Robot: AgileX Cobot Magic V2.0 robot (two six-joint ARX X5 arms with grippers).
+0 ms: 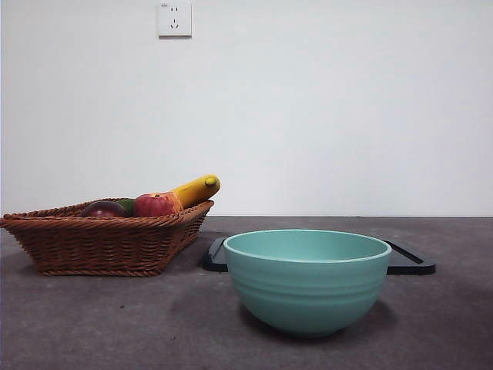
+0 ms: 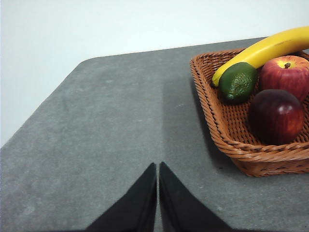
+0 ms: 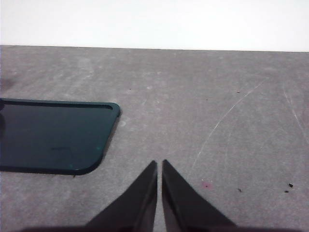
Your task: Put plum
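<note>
We see both claws pinched nearly shut and holding nothing: the left claw [image 2: 158, 166] hangs over bare grey tabletop [image 2: 111, 125] near the basket [image 2: 217, 121], the right claw [image 3: 160, 164] beside a dark tray [image 3: 53, 135]. The plum [image 2: 275, 116] lies in the basket's near corner, touching the apple [image 2: 286, 75], with the green fruit [image 2: 238, 81] and banana [image 2: 265, 48] behind; it is round, so we cannot name a long axis. A teal bowl [image 1: 306, 281] stands in front of the tray before a white wall with a socket [image 1: 174, 18].
</note>
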